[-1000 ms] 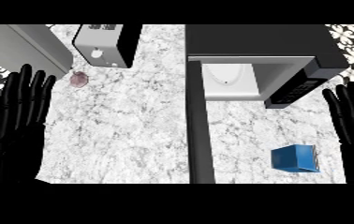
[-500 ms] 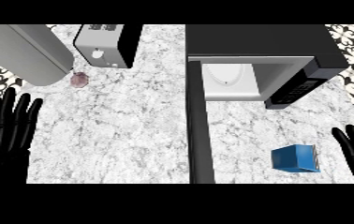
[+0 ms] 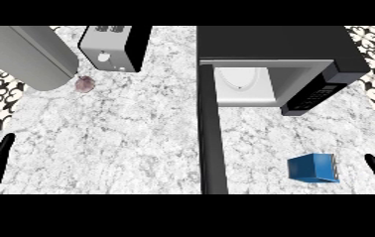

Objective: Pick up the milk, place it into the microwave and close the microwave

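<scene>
The milk (image 3: 313, 167), a blue boxy carton, is seen lying on the marbled table (image 3: 139, 132), just before the microwave (image 3: 282, 57). Its door (image 3: 210, 132) is swung open, cavity ready for loading. Only slivers of left hand (image 3: 4, 149) and right hand (image 3: 370, 160) are seen at the edges; finger state cannot be told.

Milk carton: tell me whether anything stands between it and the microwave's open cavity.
Nothing visible does. The blue milk carton lies on bare counter in front of the microwave, right of its open door; the cavity holds only its turntable plate.
</scene>
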Robot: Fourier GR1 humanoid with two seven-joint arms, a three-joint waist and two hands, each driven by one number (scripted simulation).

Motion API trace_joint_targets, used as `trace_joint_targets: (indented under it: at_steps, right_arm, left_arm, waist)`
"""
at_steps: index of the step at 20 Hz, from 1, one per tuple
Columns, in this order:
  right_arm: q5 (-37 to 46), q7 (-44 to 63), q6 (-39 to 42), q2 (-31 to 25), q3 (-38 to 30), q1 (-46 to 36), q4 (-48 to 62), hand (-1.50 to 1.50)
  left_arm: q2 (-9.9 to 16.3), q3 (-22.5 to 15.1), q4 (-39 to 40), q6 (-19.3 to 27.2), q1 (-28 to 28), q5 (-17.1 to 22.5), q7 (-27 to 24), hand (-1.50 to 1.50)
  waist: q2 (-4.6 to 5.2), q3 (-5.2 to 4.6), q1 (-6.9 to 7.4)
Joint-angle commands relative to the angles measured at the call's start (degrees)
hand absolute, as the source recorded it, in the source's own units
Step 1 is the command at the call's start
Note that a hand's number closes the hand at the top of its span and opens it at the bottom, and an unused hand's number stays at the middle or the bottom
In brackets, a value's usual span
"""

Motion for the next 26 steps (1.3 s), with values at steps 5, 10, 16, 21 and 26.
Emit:
trace_joint_targets:
  at_steps: [5,10,16,21,26]
  right_arm:
    - [4.11,0.36,0.92,2.24,0.66,-2.68,4.43,-1.5]
    - [1.33,-8.88,3.41,2.38,-6.08,-1.38,14.06,-1.5]
    - [5.7,-8.57,0.83,2.48,-7.95,-7.22,21.62,-1.5]
    - [5.8,-19.64,1.66,0.88,-14.01,-8.94,36.12,-1.5]
    - [8.81,-24.09,0.68,1.01,-14.52,-11.45,43.6,-1.5]
  left_arm:
    - [-2.38,2.67,0.33,-5.26,5.22,2.13,-4.29,-1.5]
    - [-1.42,6.55,1.2,-6.82,4.41,5.16,-3.34,-1.5]
    - [-1.12,10.55,-1.72,-10.97,8.3,9.01,-3.17,-1.5]
    - [-2.44,10.43,-0.33,-13.35,8.82,7.28,-5.58,-1.5]
    - [-4.0,11.42,-5.16,-13.93,11.44,9.99,-1.96,-1.5]
  waist:
    - [0.12,-0.01,0.36]
    - [0.11,0.02,0.04]
    - [0.12,0.0,0.52]
    - [0.14,0.04,0.59]
    - [0.12,0.03,0.7]
